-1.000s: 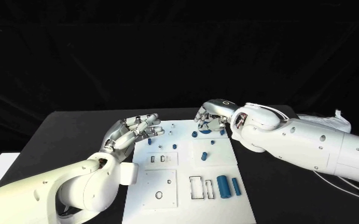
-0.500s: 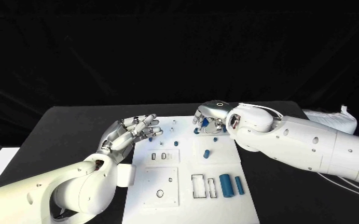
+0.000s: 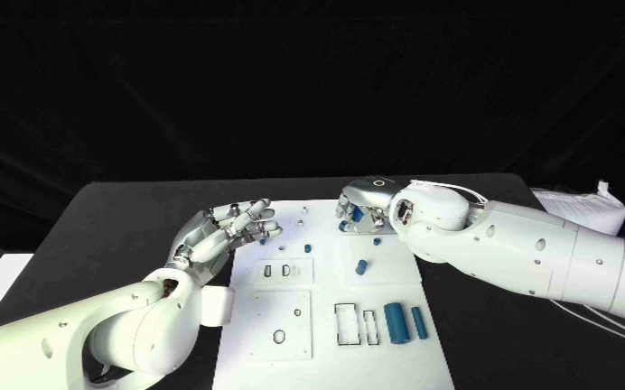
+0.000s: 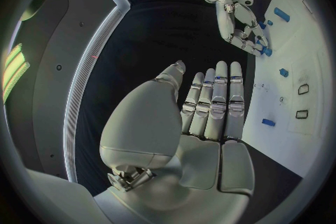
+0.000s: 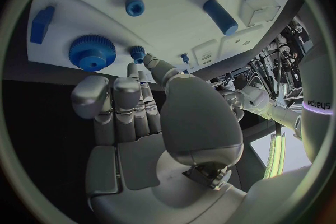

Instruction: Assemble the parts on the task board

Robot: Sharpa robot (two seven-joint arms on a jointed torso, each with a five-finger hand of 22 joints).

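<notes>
The white task board (image 3: 391, 273) lies mid-table. My right hand (image 3: 366, 202) hangs over its far end, fingers pointing down at blue parts. In the right wrist view the right hand (image 5: 154, 123) has its fingers partly curled, tips right beside a small blue gear (image 5: 138, 54) next to a large blue gear (image 5: 92, 52); nothing is lifted. A blue block (image 5: 43, 23), a round peg (image 5: 134, 5) and a short cylinder (image 5: 220, 15) stand farther along the board. My left hand (image 3: 229, 227) hovers over the board's left edge, fingers spread and empty; the left hand (image 4: 210, 117) is part open.
Two blue cylinders (image 3: 397, 322) lie side by side near the board's front right, beside empty rectangular slots (image 3: 345, 325). A blue peg (image 3: 361, 267) stands mid-board. White cloth (image 3: 580, 205) sits at the table's right edge. Black table (image 3: 117, 227) surrounds the board.
The camera has shifted a little. My right hand has crept slightly toward the far left of the board, lower over the gears. The left hand has stayed spread and empty.
</notes>
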